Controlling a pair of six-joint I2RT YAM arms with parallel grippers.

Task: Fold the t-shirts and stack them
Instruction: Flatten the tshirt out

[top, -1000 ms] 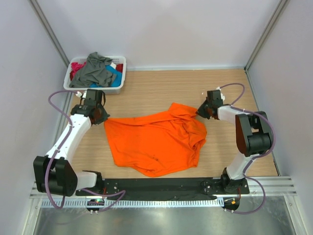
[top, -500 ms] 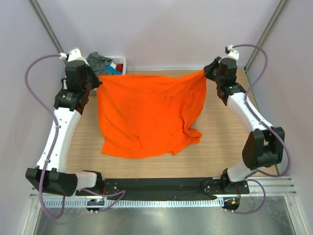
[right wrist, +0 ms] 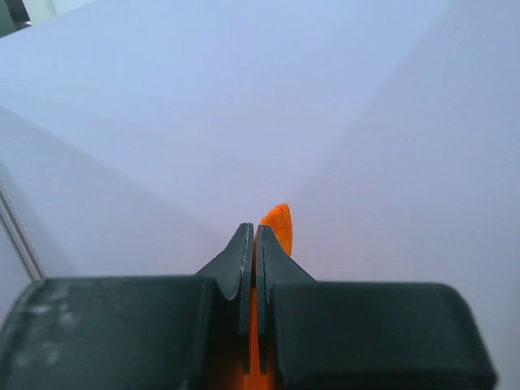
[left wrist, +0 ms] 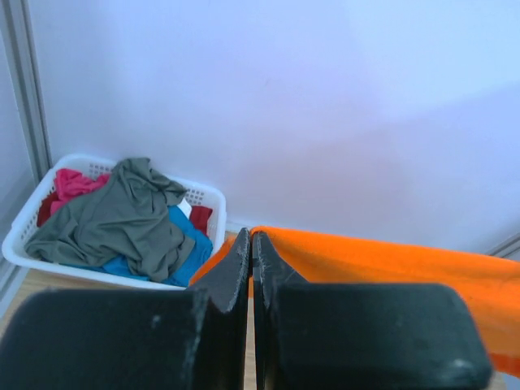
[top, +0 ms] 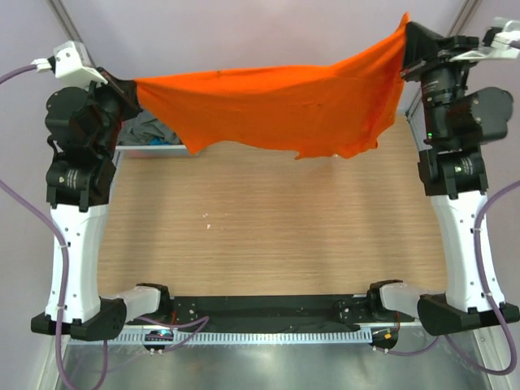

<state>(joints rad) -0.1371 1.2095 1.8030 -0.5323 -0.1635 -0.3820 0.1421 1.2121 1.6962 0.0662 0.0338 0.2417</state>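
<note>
The orange t-shirt (top: 276,110) hangs stretched in the air between my two raised arms, high above the table's far edge. My left gripper (top: 130,85) is shut on its left corner; the left wrist view shows the jaws (left wrist: 250,240) pinched on orange cloth (left wrist: 390,260). My right gripper (top: 405,32) is shut on its right corner; a tip of orange (right wrist: 279,223) sticks out past the jaws (right wrist: 254,231). The dark grey (left wrist: 114,215), teal-blue (left wrist: 183,244) and red-pink (left wrist: 73,183) t-shirts lie piled in the basket.
The white laundry basket (left wrist: 24,244) stands at the far left corner, mostly hidden behind the hanging shirt in the top view. The wooden table (top: 268,236) lies below. White walls close in at the back and on both sides.
Both arms have lifted the orange t-shirt off the table, up and back. It went from crumpled on the table to spread, then to hanging taut between the grippers.
</note>
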